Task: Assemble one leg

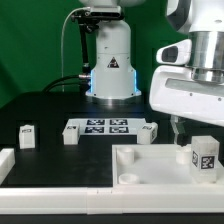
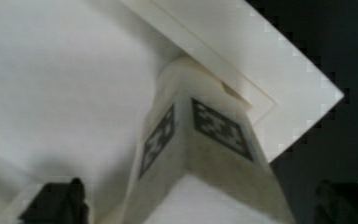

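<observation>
A leg [image 1: 205,155], a small white block with a black-and-white tag, stands upright on the large white tray-like piece [image 1: 140,172] near the corner on the exterior view's right. My gripper [image 1: 190,130] hangs just above it. In the wrist view the leg [image 2: 202,135] fills the middle, standing between the two dark fingertips [image 2: 55,200], which are spread wide and do not touch it. The gripper [image 2: 201,203] is open and empty. Three more legs stand on the table: one [image 1: 27,135], another [image 1: 71,133] and a third [image 1: 149,131].
The marker board [image 1: 100,127] lies flat between the loose legs. The robot base [image 1: 110,60] stands behind it. A white piece [image 1: 6,161] lies at the exterior view's left edge. A green wall is at the back.
</observation>
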Robot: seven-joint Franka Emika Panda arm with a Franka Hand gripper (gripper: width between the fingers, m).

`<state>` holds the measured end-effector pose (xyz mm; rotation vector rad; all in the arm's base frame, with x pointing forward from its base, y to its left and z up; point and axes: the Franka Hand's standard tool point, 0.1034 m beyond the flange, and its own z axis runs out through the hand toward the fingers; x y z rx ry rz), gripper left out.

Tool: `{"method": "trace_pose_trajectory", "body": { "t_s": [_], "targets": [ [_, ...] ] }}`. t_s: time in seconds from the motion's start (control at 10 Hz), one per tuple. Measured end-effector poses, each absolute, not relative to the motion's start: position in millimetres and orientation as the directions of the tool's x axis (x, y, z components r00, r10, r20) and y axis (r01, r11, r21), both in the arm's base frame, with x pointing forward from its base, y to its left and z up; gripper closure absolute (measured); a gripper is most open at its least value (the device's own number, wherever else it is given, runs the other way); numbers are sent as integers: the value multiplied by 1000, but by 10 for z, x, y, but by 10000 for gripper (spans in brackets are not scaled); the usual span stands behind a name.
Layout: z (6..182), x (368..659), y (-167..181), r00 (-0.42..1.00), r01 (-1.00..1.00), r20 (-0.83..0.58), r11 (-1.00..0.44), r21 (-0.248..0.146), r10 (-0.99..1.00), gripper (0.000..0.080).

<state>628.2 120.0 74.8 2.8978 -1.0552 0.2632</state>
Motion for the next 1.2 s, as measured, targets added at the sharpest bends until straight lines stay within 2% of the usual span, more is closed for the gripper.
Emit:
{"method": "trace_pose_trajectory", "body": {
  "t_s": [0.2,0.4,0.7,0.9,1.1,1.2],
  "targets": [
    [755,6293,1193,868,-472,184,-881,14,-462,151],
    [773,6305,1193,961,-219,187,-974,58,-205,151],
    [801,6331,1197,977,110,171,-987,118,129,151],
    [798,6336,1166,970,160,163,-978,137,182,151],
    [795,6335,1163,970,158,163,-978,138,179,411],
    [803,6343,1167,970,156,165,-978,137,178,500]
  ]
}}
